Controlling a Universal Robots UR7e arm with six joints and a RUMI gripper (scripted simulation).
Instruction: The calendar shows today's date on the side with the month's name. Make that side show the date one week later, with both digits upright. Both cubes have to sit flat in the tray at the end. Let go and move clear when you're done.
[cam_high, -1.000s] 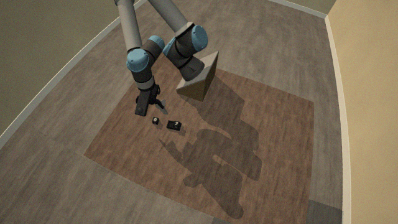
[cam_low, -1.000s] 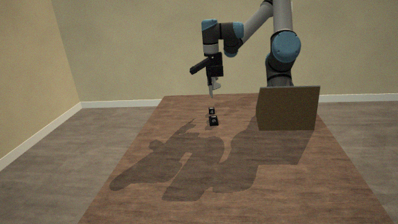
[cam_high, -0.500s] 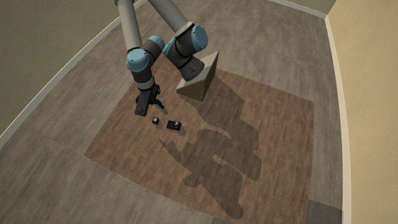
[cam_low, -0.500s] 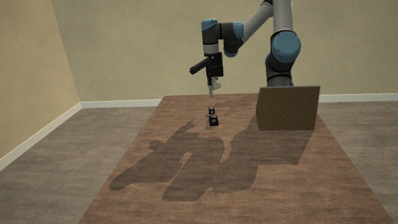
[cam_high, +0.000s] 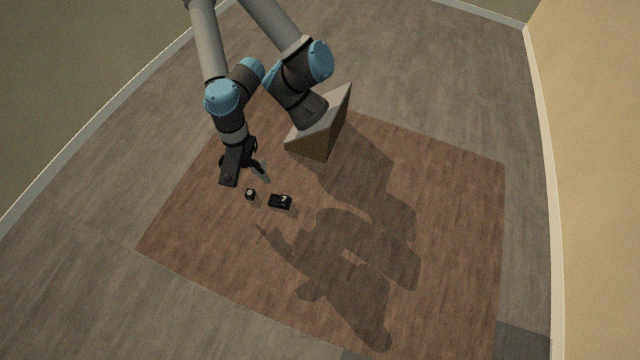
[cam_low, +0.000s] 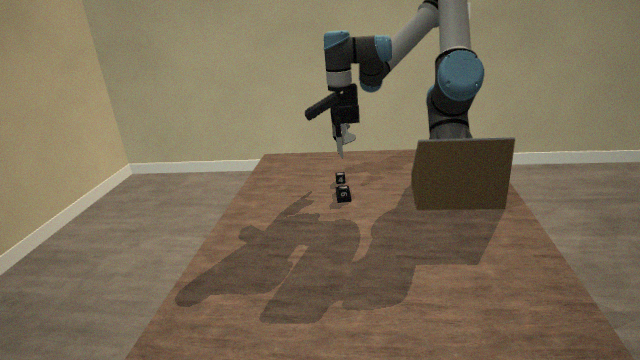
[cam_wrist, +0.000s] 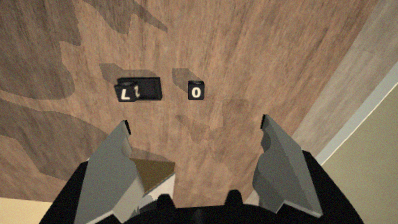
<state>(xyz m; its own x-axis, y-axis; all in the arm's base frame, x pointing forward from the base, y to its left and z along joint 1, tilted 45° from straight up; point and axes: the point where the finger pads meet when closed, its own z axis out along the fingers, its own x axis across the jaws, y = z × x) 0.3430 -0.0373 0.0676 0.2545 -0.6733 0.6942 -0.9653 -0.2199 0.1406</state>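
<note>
While the end effector (cam_wrist: 195, 132) hangs wide open and holds nothing, the loose cube (cam_wrist: 195, 90) sits at its 12 o'clock. It probably lies outside the tray (cam_wrist: 150, 88) so it can be turned.

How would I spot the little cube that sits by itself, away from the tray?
Find the brown wooden mat with the arm on it. Below the open gripper lie two small black things. The lone cube is the smaller, nearer the gripper, with a white 0 on top; its neighbour, the tray, is wider.

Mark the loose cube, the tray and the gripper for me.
loose cube (cam_wrist: 196, 91), wrist view, on its 0 face.
tray (cam_wrist: 150, 88), wrist view, on its empty half.
gripper (cam_wrist: 195, 131), wrist view, midway between the open fingertips.
</note>
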